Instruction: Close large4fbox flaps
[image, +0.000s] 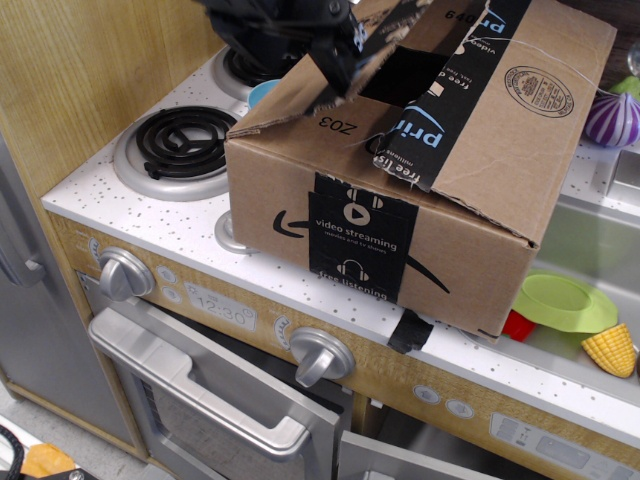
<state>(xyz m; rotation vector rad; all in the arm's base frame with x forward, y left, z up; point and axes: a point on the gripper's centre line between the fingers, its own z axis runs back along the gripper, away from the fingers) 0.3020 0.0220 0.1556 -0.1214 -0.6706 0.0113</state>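
The tool (335, 45) is a dark blur at the top edge; its arm is cut off there, and whether its jaws are apart or together cannot be told. It hides part of the far left burner (238, 68) and most of a blue object (262, 92) beside the large4fbox (400, 190). The box's far left part runs out of view at the top, and its inside is a black gap. The purple onion (612, 118) and toy corn (612, 350) are clipped by the right edge. The oven door (200, 400) is cut off below.
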